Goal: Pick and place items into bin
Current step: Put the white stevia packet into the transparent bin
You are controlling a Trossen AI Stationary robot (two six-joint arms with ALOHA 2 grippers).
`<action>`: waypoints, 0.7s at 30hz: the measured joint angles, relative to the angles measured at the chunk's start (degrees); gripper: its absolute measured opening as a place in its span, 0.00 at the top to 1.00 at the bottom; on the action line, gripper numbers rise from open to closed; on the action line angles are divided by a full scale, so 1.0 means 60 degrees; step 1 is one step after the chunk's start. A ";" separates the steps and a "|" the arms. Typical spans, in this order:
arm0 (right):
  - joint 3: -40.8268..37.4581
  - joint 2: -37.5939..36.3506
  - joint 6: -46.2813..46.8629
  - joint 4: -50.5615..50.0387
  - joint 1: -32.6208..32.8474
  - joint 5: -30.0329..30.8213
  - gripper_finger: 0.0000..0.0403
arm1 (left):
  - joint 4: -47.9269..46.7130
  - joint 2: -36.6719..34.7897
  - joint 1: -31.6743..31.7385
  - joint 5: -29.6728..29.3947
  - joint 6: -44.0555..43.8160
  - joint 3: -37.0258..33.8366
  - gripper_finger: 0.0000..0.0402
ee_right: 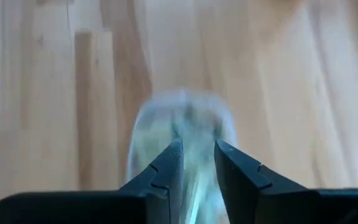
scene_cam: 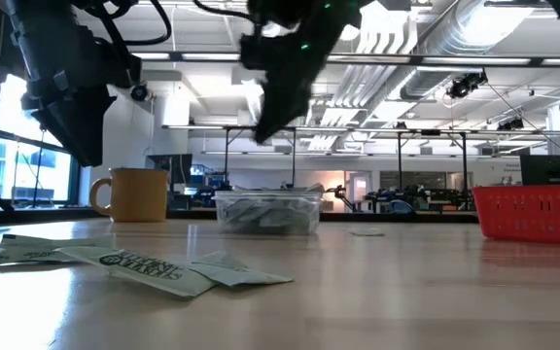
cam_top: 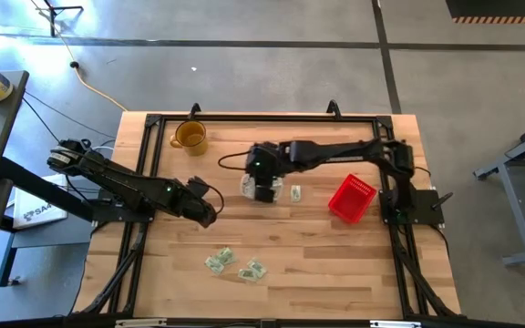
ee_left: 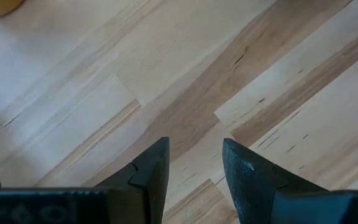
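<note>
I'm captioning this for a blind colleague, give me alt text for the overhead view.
Seen from above, the right gripper hangs over the clear bin mid-table, while the left gripper hovers over bare wood. Loose packets lie nearer the front edge, one packet beside the bin, with a mug and a red basket nearby.

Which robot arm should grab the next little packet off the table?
Probably the right. The left claw hangs open and empty over bare wood, a little back from the loose packets near the front edge. The right claw is busy over the clear bin, close to the packet beside it.
</note>
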 joint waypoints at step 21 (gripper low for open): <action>-0.5090 -0.1914 0.7725 -0.0047 -0.0559 -0.0555 0.36 | -0.0045 0.0000 0.0970 0.1082 0.1757 0.0000 0.54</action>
